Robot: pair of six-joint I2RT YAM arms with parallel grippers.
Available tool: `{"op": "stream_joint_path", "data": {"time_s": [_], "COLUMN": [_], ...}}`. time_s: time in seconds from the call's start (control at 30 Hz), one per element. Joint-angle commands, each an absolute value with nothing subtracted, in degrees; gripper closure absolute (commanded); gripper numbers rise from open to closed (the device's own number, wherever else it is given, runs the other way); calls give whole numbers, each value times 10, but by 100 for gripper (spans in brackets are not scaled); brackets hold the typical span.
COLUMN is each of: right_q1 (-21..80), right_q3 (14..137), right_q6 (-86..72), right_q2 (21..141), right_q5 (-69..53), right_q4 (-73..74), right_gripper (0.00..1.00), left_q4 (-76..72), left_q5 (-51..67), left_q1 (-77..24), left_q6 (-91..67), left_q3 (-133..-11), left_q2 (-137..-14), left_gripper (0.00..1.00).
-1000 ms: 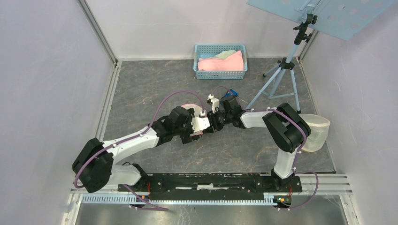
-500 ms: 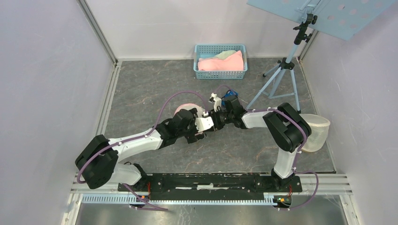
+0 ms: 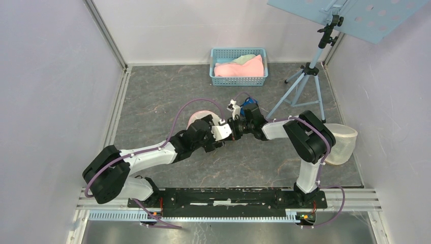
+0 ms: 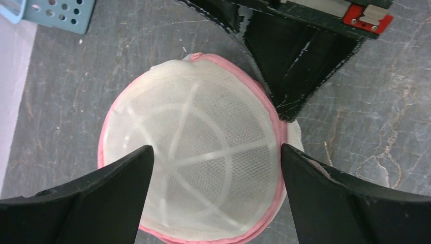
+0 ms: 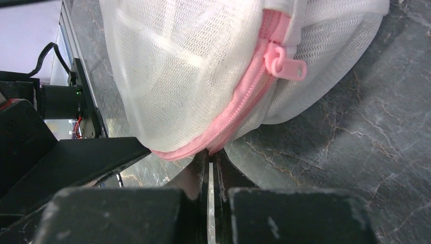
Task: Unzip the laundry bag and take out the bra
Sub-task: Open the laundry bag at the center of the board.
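Note:
The laundry bag (image 4: 203, 147) is a white mesh dome with a pink zipper band around it; in the top view only its pink edge (image 3: 196, 118) peeks out past the left arm. My left gripper (image 4: 216, 150) hovers over it, open wide, with a finger on either side of the dome. My right gripper (image 5: 211, 152) is shut, its tips pinching the pink zipper band (image 5: 239, 109) at the bag's lower edge. The pink zipper pull (image 5: 284, 63) hangs free above and to the right of those tips. The bra is hidden inside the mesh.
A blue basket (image 3: 239, 79) holding pink and green cloth stands at the back. A light-blue tripod (image 3: 305, 86) stands back right. A translucent white tub (image 3: 343, 145) sits by the right arm's elbow. Both arms meet mid-table.
My right gripper has gone from partly open to shut on the zipper band. The left arm has shifted a little further over the bag, still wide open.

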State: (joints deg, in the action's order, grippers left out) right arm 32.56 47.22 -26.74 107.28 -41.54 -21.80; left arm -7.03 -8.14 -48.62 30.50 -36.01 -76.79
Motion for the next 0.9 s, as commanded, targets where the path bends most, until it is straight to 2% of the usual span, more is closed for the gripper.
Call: {"op": "stream_joint_path", "data": {"time_s": [0.0,0.2,0.4,0.73,0.87], "right_q1": [324,324,325,332,333], "right_q3": [471,477,480,494,495], "right_q6": [-262,-237,-203,-116,-73], "right_q2": [1073,1068,1058,1034,1023], "right_q5": [-410,-404,-399,-422,-424], "right_q4": [-229,-203,-178,-116,-83], "right_gripper": [100,100,100,100,100], "left_q4": [-123,-126,-80,-37,-17], "left_q5": [-125,-145,-112,-59,-25], "left_q1": [-489,-488,-486,-408,-357], "left_q6": [352,393,419,409,384], "left_q3": [-369,-382,-411,-481,-527], "left_q2": [-753,-726,-692,-733,-757], "left_gripper": [0,0,3,24,40]}}
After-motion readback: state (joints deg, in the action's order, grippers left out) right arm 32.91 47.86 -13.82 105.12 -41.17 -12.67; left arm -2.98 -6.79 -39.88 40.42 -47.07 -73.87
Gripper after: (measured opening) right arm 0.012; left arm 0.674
